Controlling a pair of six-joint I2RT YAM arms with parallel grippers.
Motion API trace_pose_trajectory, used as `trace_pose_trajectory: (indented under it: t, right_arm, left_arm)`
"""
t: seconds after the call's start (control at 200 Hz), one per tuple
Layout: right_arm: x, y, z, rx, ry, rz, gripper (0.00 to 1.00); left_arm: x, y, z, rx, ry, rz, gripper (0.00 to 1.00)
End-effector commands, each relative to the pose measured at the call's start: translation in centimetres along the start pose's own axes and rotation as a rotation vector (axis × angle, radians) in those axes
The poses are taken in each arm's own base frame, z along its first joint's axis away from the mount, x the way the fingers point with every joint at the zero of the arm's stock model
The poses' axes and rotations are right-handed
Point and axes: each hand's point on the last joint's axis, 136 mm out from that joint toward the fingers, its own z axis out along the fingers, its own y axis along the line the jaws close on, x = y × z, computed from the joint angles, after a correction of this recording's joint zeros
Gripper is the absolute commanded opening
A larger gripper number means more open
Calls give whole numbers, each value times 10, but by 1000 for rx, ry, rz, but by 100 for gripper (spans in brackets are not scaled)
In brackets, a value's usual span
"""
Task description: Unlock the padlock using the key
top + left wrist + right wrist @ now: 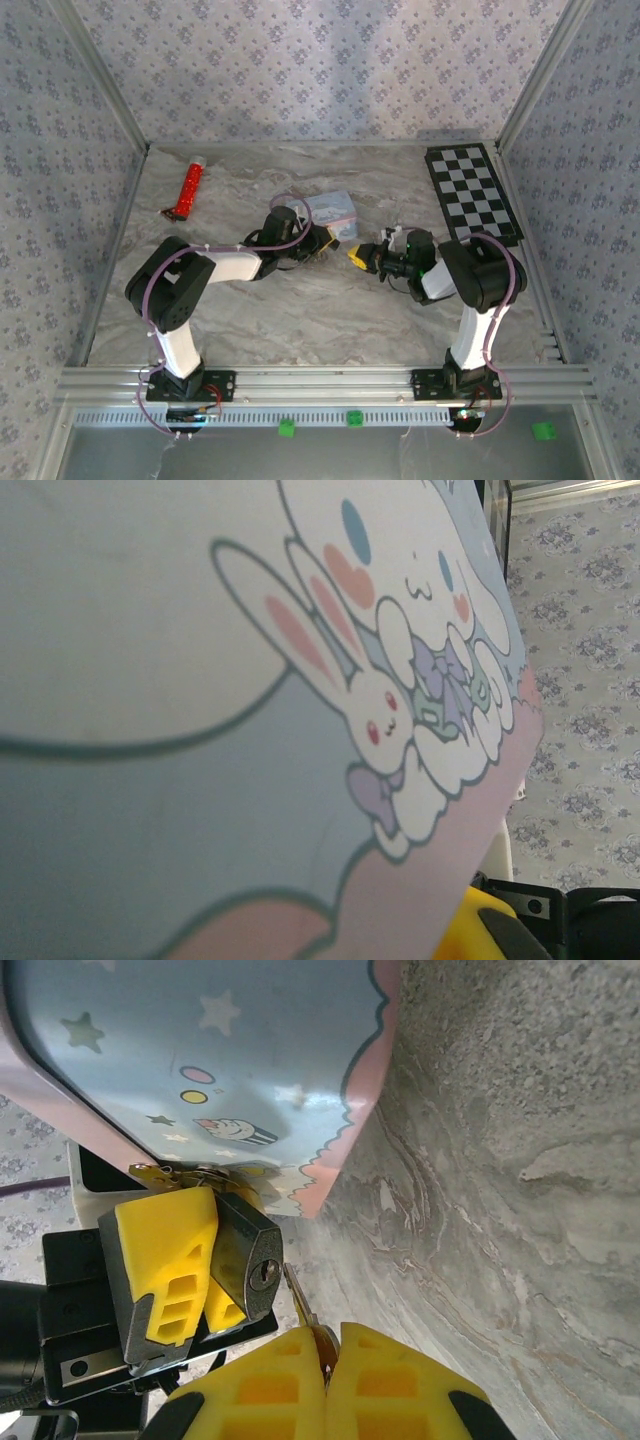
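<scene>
Padlock (pixel 247 1252) end-on, keyed face toward the key (pixel 298 1302), seemingly just apart.

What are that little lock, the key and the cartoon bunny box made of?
The padlock looks like dark metal, smooth with a dull sheen and a silvery keyhole disc. The key is thin pale metal; its blade glints. The tin seems painted sheet metal, glossy with soft reflections over the print, though plastic cannot be ruled out.
</scene>
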Motion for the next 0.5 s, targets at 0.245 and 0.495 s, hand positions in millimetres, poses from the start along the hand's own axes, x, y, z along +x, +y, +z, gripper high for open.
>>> trace_pose_trajectory:
  t: [0.245, 0.495]
  right_arm:
    - [2, 7, 6, -48, 22, -42, 0]
    - [4, 7, 8, -57, 34, -38, 0]
  left_arm:
    - [-10, -41, -10, 134, -20, 28, 12]
    - [-10, -39, -10, 132, -20, 25, 11]
